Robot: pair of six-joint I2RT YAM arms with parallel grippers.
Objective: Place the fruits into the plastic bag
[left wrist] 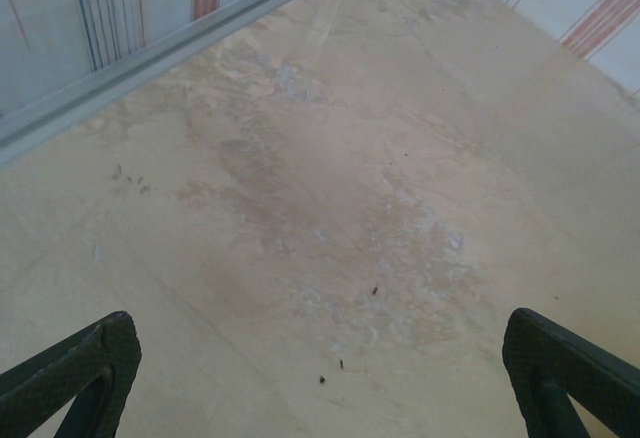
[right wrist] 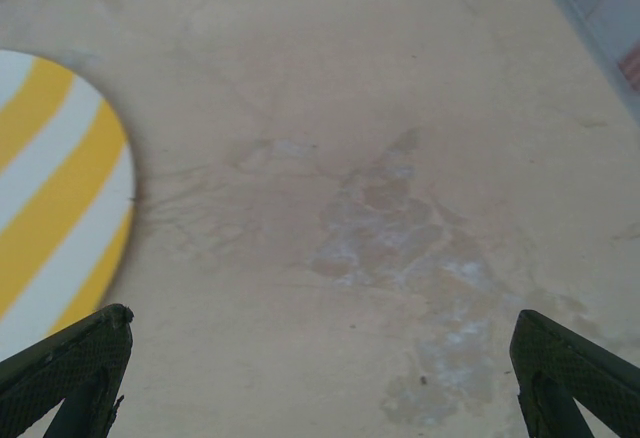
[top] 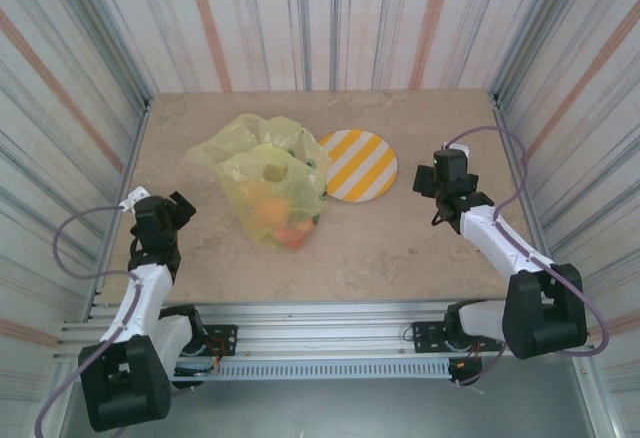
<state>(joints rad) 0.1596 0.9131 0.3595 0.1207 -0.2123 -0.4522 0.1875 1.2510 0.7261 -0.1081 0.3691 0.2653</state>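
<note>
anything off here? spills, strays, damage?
Nothing serious. The plastic bag sits slumped and crumpled, the fruits showing through its film at the near end. The striped plate lies beside it, rim meeting the bag's edge. Only oddity: pale blotches and a few dark specks on the table.

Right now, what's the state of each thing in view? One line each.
plastic bag: crumpled, lying on the table, holding fruit.
fruits: inside the bag, visible through the film; none loose on the table.
plate: flat, nothing on it, just right of the bag.
left gripper: open, holding nothing, over bare table.
right gripper: open, holding nothing, beside the plate.
</note>
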